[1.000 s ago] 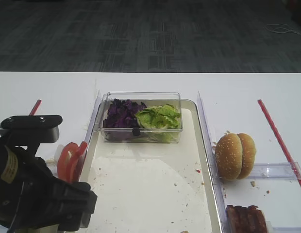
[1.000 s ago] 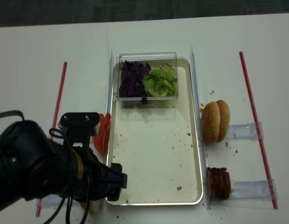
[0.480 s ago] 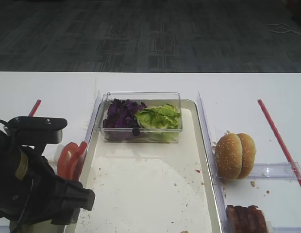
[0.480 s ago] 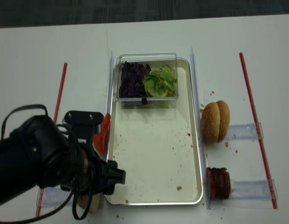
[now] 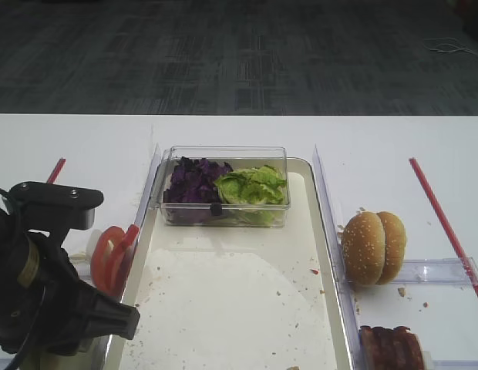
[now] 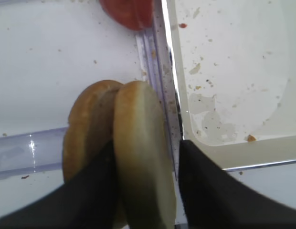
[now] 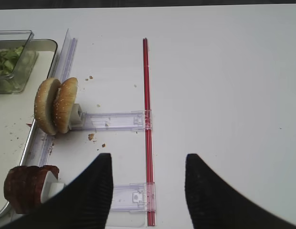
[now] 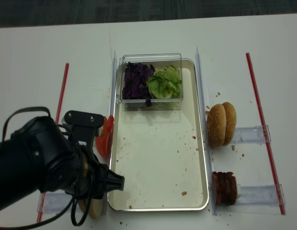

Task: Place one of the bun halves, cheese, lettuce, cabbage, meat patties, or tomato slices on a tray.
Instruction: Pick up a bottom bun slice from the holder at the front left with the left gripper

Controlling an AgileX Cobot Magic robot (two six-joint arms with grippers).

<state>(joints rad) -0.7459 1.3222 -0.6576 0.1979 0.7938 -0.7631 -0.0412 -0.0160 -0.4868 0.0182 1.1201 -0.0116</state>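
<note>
In the left wrist view two plain bun halves stand edge-on in a clear rail beside the tray's corner. My left gripper [image 6: 147, 145] straddles the right bun half [image 6: 143, 152]. Its left finger sits between the two halves, and a thin gap remains at its right finger. The other bun half [image 6: 88, 129] leans just left of it. The silver tray [image 5: 223, 308] lies in the middle. Tomato slices [image 5: 112, 258] stand left of it. Lettuce [image 5: 254, 186] and cabbage [image 5: 194, 181] fill a clear box. Meat patties [image 5: 392, 348] sit at lower right. Cheese is out of view. My right gripper [image 7: 148, 164] hangs open over bare table.
Two sesame-seeded bun halves [image 5: 372, 247] stand in a clear holder right of the tray. Red strips [image 8: 261, 124] run along both sides of the table. Clear upright dividers flank the tray. The left arm's dark body [image 8: 38, 163] covers the table's front left.
The left arm has shifted slightly left and lower, and its jaws have narrowed around the plain bun half. Nothing else has moved.
</note>
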